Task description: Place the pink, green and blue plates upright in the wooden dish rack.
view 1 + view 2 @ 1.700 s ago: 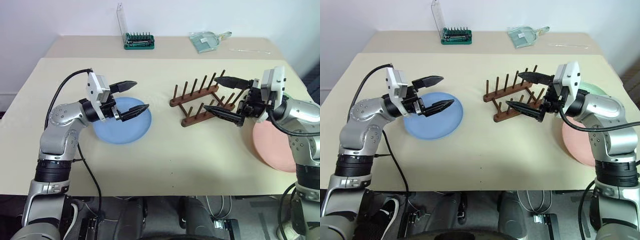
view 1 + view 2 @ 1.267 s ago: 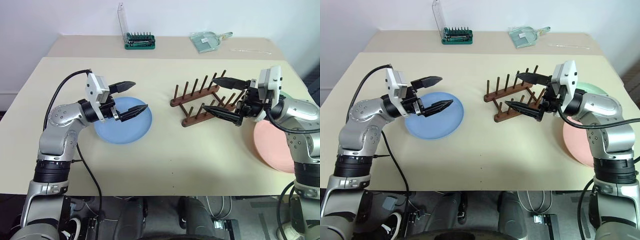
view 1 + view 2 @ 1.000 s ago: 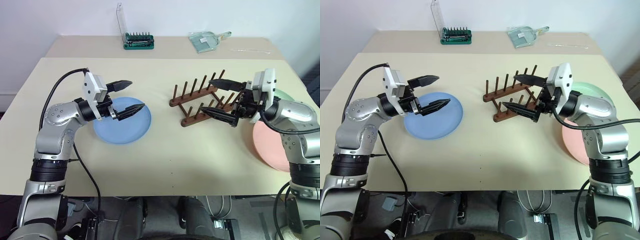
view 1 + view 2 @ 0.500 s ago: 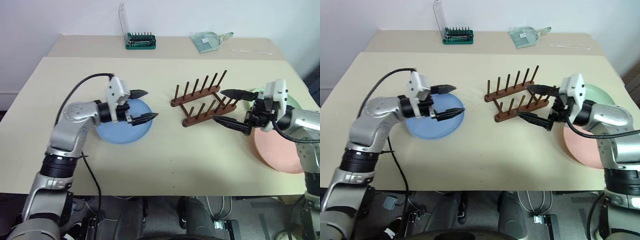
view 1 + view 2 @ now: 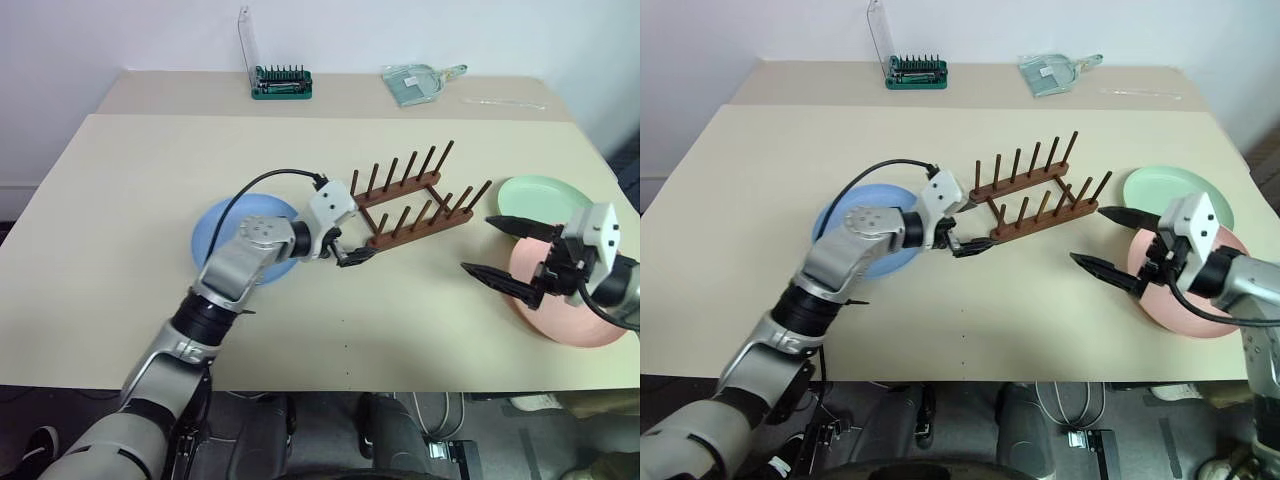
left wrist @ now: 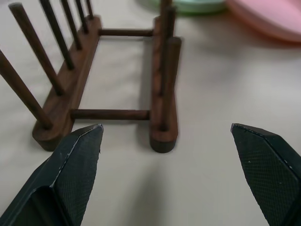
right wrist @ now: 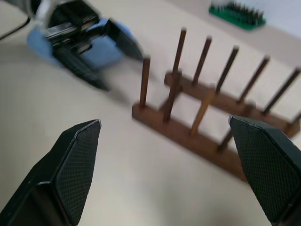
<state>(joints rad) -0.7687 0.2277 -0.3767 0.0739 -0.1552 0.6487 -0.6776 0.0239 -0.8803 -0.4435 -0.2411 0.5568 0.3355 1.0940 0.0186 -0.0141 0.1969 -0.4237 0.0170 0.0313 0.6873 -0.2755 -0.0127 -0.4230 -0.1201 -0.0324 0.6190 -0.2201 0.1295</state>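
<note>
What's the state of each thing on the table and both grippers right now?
Dark brown wooden dish rack: upright, empty.
Round blue plate: flat on table.
Round green plate: flat on table.
Round pink plate: flat on table.
Green screwdriver-bit holder: clear lid raised.
Left gripper: open, empty, facing rack end.
Right gripper: open, empty.

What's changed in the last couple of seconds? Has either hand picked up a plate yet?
No plate taken. The left hand swung from over the blue plate across to the near end of the rack. The right hand drew back from the rack to over the pink plate. Both hands stayed open and empty; plates and rack haven't moved.
</note>
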